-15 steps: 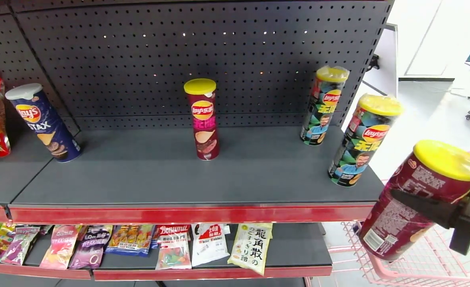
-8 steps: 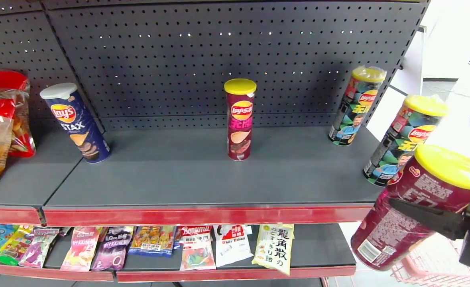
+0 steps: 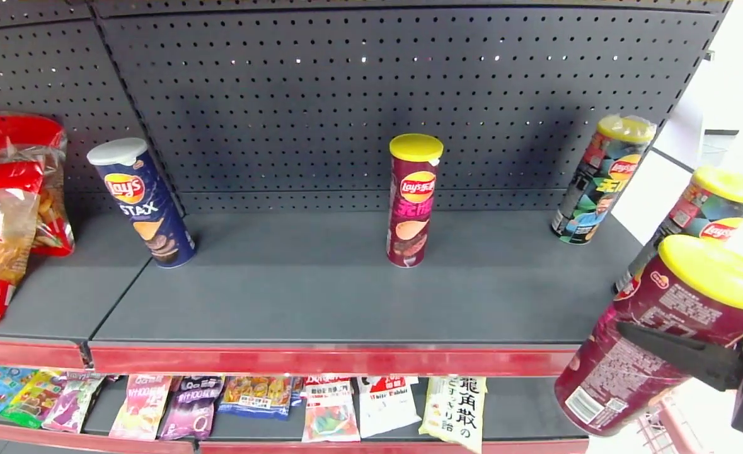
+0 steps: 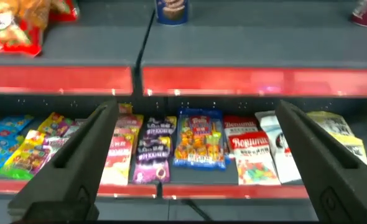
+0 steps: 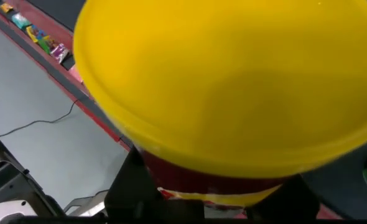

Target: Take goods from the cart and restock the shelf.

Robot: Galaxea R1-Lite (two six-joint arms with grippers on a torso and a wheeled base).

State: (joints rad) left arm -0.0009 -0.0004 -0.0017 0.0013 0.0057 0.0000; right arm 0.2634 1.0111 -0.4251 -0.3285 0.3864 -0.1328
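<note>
Maroon can (image 3: 617, 378) with a yellow lid sits tilted, pinched in the right gripper (image 3: 651, 334), just off the right end of the shelf (image 3: 346, 296). It should first be turned upright, then set beside the standing maroon can (image 3: 412, 202). The left gripper (image 4: 196, 112) is spread wide and holds nothing.

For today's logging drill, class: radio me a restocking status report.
Right gripper shut on maroon can, off right end of shelf. Left gripper open, holding nothing. Nearer patterned can close beside maroon can.

Dark pegboard backing (image 3: 346, 94), grey floor (image 5: 28, 106)
</note>
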